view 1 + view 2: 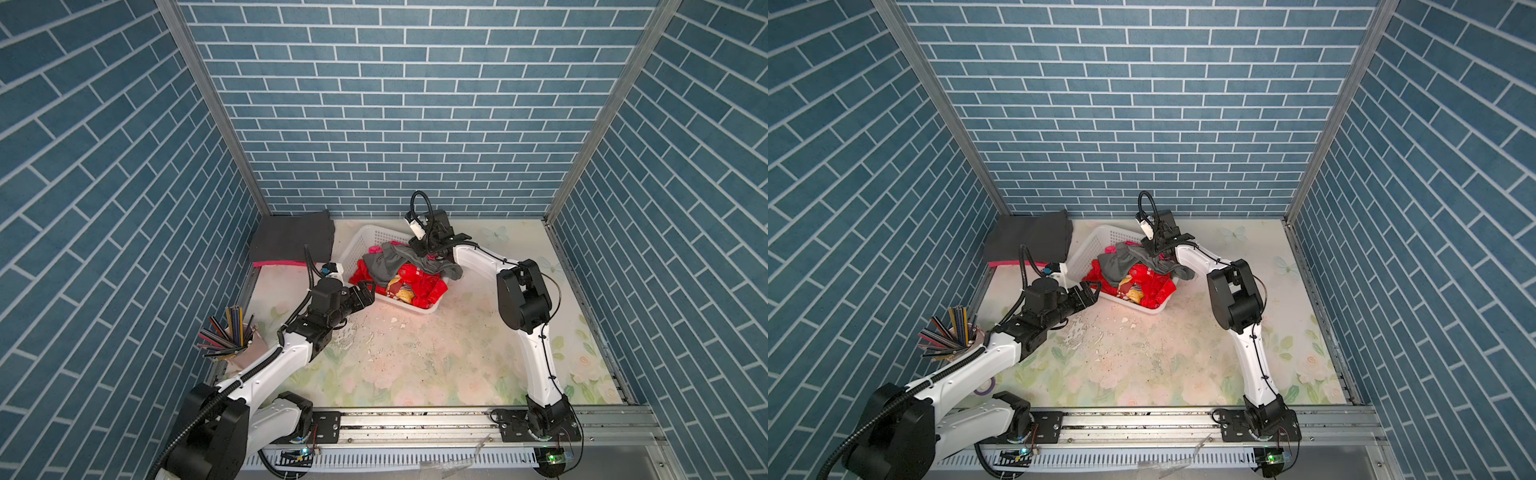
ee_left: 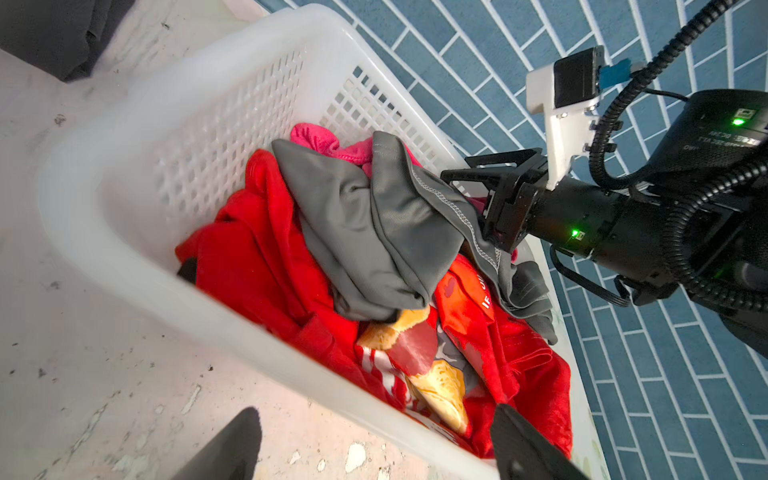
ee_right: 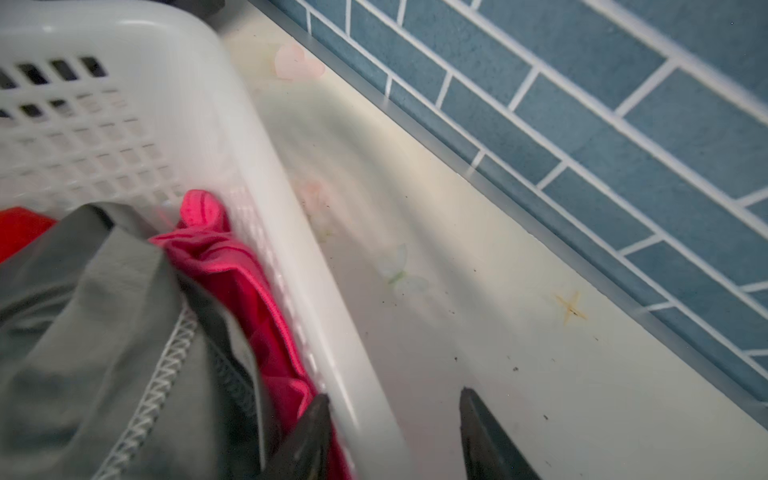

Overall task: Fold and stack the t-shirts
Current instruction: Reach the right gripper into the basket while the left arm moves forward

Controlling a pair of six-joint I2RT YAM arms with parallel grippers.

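- The right hand (image 3: 395,395) is about half open. One finger stands inside the basket (image 2: 199,137) and the other outside it, so the plastic rim is between them. I see no cloth pinched there, and I judge that this hand holds nothing.
- Just beside its inner finger lies the grey t-shirt (image 2: 365,232), with the stitched hem turned up. A pink t-shirt (image 3: 232,266) is pressed between this grey cloth and the basket wall.
- The left hand (image 2: 374,411) is opened wide and is empty. It hovers at the near rim of the basket, one finger over the bench (image 1: 415,357) and the other over the red t-shirt (image 2: 257,257).
- I think the step in hand is to grip the basket's rim and move the basket to the right. The grey one is on top of the heap, and one part of it hangs over the rim on the right arm's side.
- For the next move, the right hand should close on the plastic rim between its fingers and pull the basket to the right.
- Farther away, in the far left corner, a folded charcoal t-shirt (image 1: 291,239) lies on a folded pink one (image 1: 278,263). This seems to be the stack.
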